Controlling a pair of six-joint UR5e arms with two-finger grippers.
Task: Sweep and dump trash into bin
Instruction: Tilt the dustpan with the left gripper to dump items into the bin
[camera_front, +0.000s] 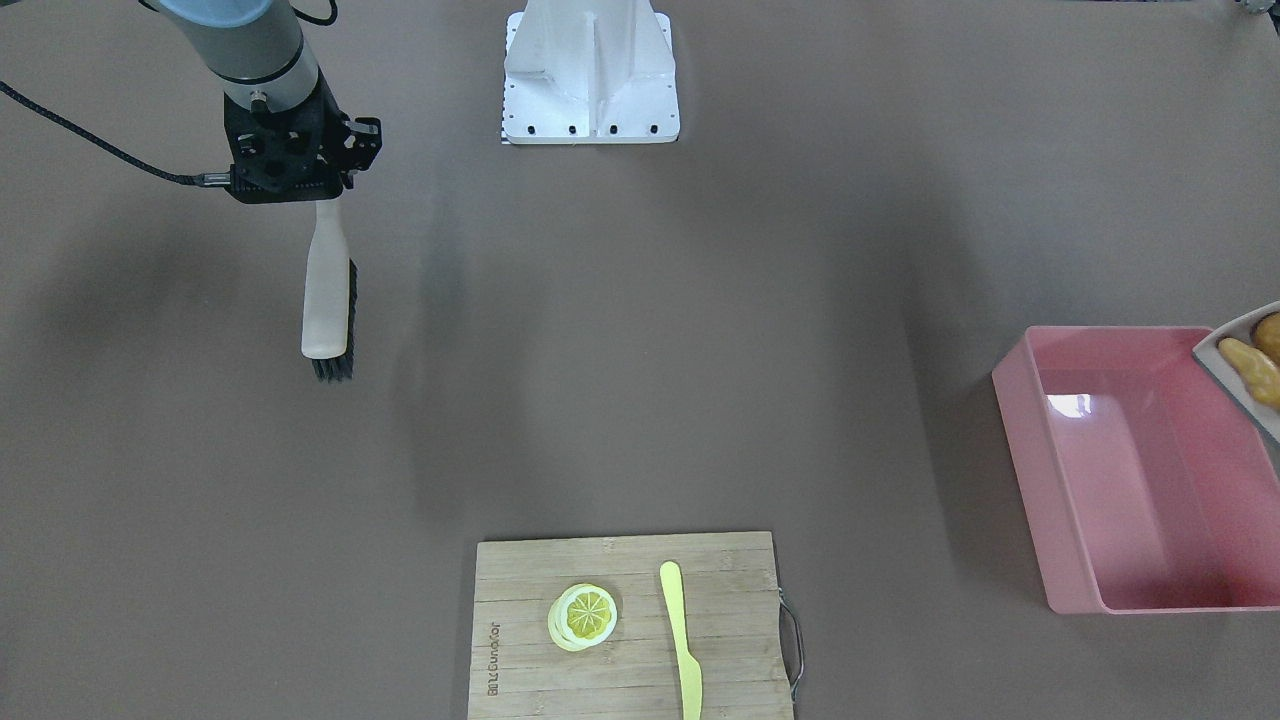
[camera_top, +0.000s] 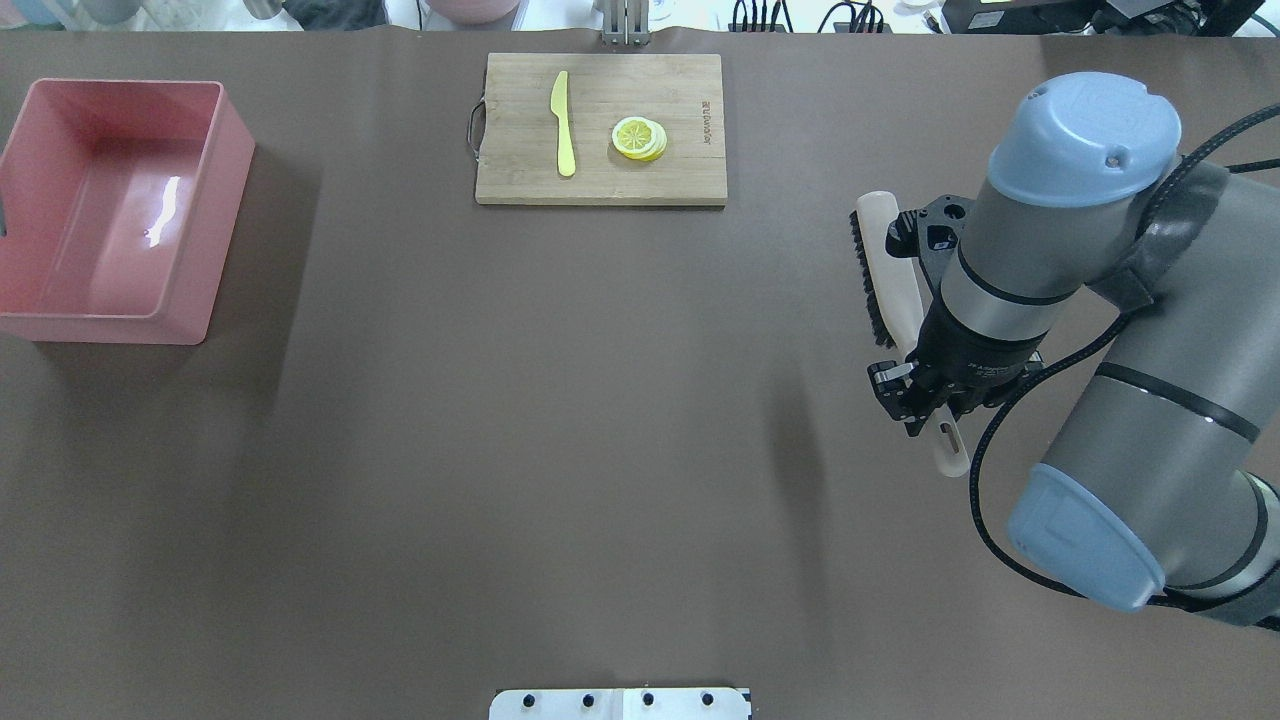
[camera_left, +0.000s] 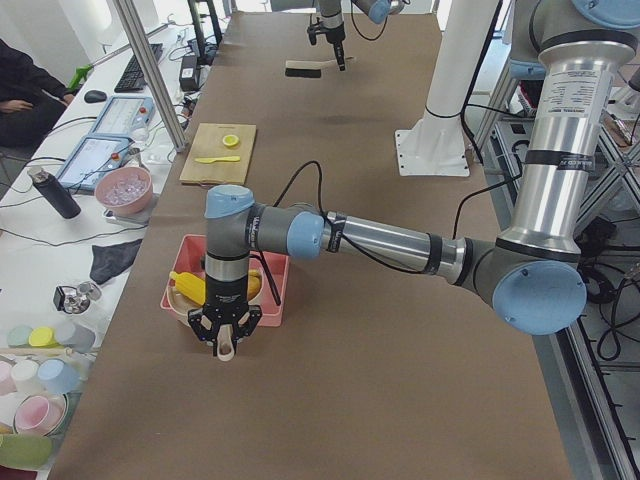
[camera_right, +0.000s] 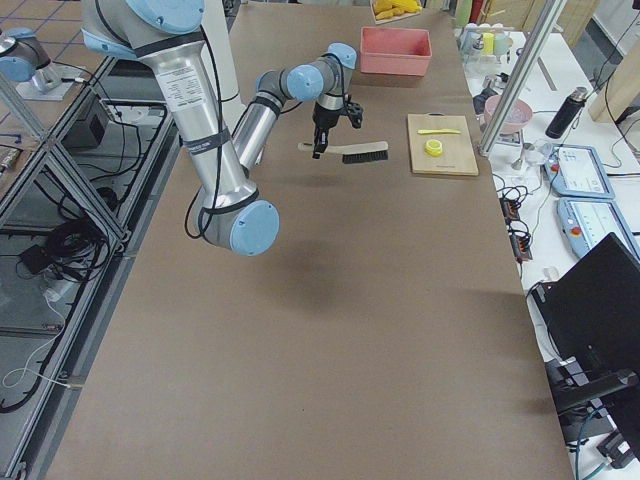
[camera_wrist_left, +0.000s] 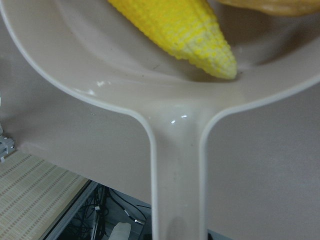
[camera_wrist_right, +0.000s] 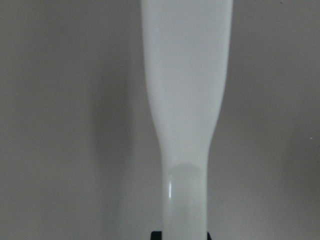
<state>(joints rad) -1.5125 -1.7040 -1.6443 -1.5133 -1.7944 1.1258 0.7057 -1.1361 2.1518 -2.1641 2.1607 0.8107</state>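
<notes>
Right fingers (camera_top: 915, 410) pinch the brush (camera_top: 885, 260) by its handle; in the overhead view the bristles face 9 o'clock and the brush is at the counter's (camera_top: 600, 450) 3 o'clock. Left fingers (camera_left: 210, 328) sit at the dustpan (camera_wrist_left: 175, 165) handle end; they are clamped on it. Corn (camera_wrist_left: 185, 30), ginger (camera_front: 1250, 372) and potato (camera_front: 1272, 335) lie in the dustpan, which overlaps the rim of the pink bin (camera_top: 230, 230) at 10 o'clock. Cutting board (camera_top: 600, 160) with knife (camera_top: 563, 125) and lemon slice (camera_top: 638, 138) at 12 o'clock.

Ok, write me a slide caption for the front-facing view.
Right gripper holds the brush aside; the dustpan, loaded with toy food, hangs over a corner of the pink bin.
</notes>
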